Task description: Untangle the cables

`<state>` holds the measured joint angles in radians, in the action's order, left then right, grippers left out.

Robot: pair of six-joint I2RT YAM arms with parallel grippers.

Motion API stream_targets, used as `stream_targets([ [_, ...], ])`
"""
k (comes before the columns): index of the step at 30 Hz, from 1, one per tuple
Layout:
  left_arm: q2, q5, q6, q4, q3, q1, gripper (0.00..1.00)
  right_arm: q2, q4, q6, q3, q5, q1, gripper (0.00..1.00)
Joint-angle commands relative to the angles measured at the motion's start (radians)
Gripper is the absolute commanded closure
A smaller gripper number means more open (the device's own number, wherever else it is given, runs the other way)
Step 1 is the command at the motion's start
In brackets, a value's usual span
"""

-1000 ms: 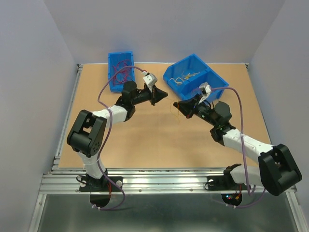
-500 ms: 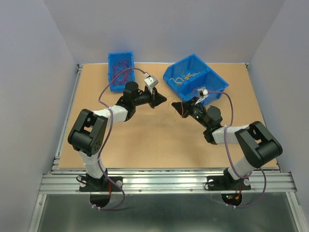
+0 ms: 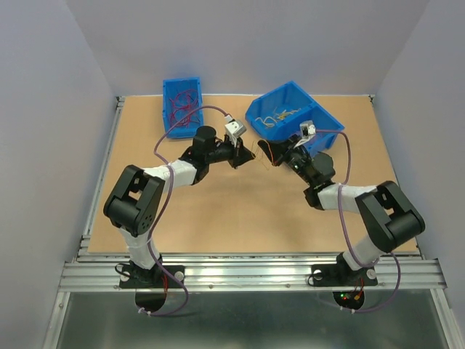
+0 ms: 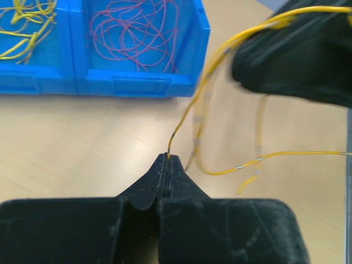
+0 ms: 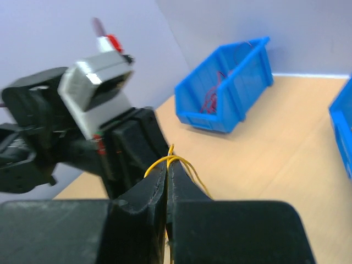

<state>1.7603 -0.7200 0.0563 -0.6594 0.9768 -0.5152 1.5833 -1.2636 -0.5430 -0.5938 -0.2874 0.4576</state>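
Observation:
My left gripper (image 3: 251, 155) and right gripper (image 3: 275, 155) face each other tip to tip over the table's middle back. Thin yellow cables (image 3: 263, 153) hang between them. In the left wrist view my left gripper (image 4: 168, 158) is shut on the end of a yellow cable (image 4: 208, 72), which runs up to the right gripper (image 4: 297, 55). More yellow strands loop below. In the right wrist view my right gripper (image 5: 168, 163) is shut on looped yellow cables (image 5: 177, 160), with the left gripper (image 5: 132, 144) just behind them.
A small blue bin (image 3: 168, 109) at the back left holds dark red cables (image 3: 183, 104). A larger divided blue bin (image 3: 256, 116) at the back right holds yellow cables (image 3: 280, 114) and, in its other compartment, red cables (image 4: 137, 32). Grey walls surround the table.
Both grippers have closed in on each other. The left one moved slightly toward the front, the right one moved back, and its arm folded in. The yellow cables stayed held.

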Motion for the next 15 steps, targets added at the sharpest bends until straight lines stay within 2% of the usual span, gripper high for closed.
stream_targets([
  [1,-0.081,0.057,-0.039,-0.011,0.028,0.026,1.0,-0.132,-0.352,0.031,-0.008,-0.068,0.0,0.99],
  [4,-0.085,0.051,-0.035,-0.005,0.034,0.056,1.0,-0.193,-0.269,0.014,0.005,-0.101,0.0,0.99],
  [9,-0.045,-0.004,-0.013,0.018,0.056,0.057,1.0,-0.218,-0.301,0.003,0.0,-0.107,0.0,0.99],
  [15,-0.068,-0.015,-0.01,0.041,0.057,0.043,1.0,-0.183,-0.307,0.031,-0.099,-0.07,0.0,1.0],
])
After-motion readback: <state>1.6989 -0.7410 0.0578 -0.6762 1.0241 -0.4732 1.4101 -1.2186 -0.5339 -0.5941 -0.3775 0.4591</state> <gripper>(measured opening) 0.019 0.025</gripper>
